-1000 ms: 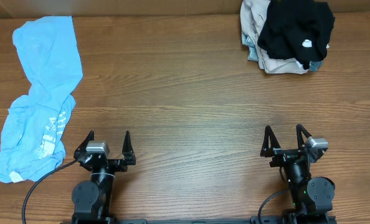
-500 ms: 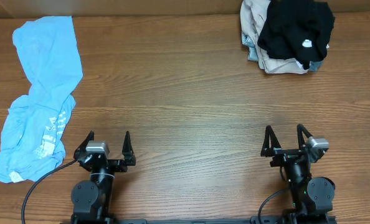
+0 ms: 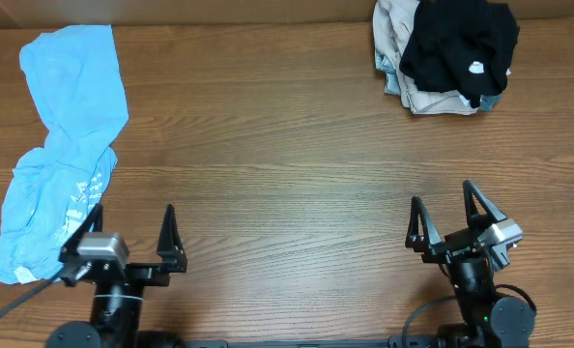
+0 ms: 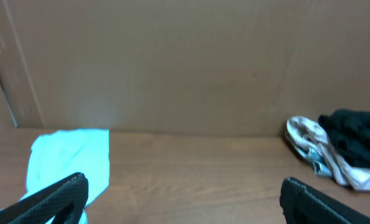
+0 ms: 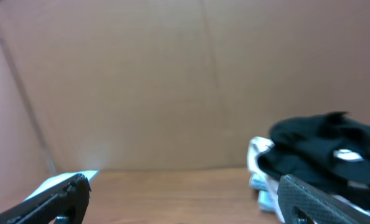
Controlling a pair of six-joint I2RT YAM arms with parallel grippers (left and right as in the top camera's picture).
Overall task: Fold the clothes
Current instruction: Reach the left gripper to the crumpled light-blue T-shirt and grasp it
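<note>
Along the left edge of the table (image 3: 287,145), the shirt (image 3: 70,116) is lying crumpled. Its long axis is running from the far edge toward the near one, bending slightly midway, with white print showing on the near half. The left gripper (image 3: 128,227) is hovering by the shirt's near end, jaws spread wide and empty. The right gripper (image 3: 443,205) is sitting well apart from it, likewise gaping and holding nothing.

place: robot lab | signs: left arm (image 3: 111,302) and right arm (image 3: 478,290) at near edge of wood-grain worktop (image 3: 297,145) | bare brown wall (image 4: 172,62) far side
</note>
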